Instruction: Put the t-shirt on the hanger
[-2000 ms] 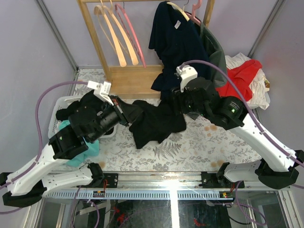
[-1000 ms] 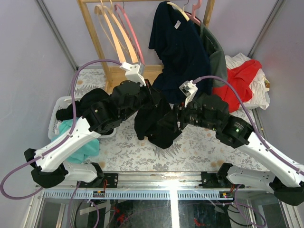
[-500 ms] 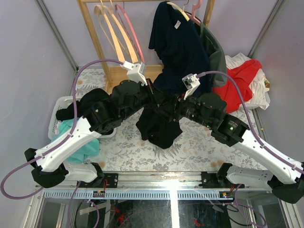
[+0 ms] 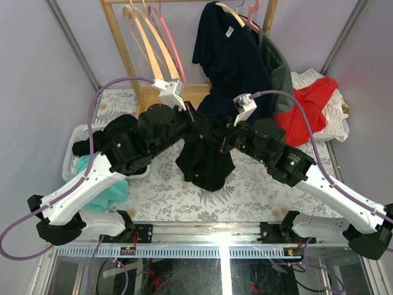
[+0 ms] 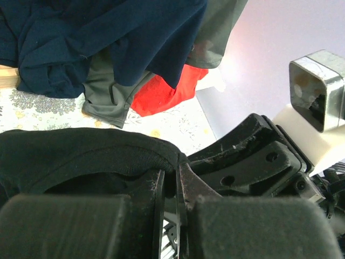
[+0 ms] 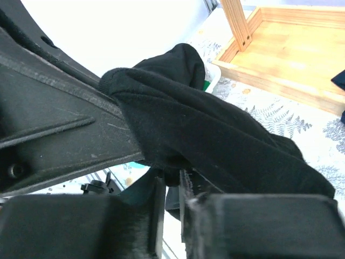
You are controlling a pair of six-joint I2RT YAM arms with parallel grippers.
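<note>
- Left gripper (image 4: 198, 125): jaws narrow, clamped on the top edge of the t-shirt (image 4: 206, 163).
- Right gripper (image 4: 216, 136): jaws narrow, clamped on the same edge, just beside the left gripper.
- T-shirt: hangs bunched from both grippers over the centre of the table (image 4: 264, 184).
- Hanger (image 4: 167, 46): hung on the wooden rack (image 4: 120, 43) at the far edge, apart from the t-shirt.
</note>
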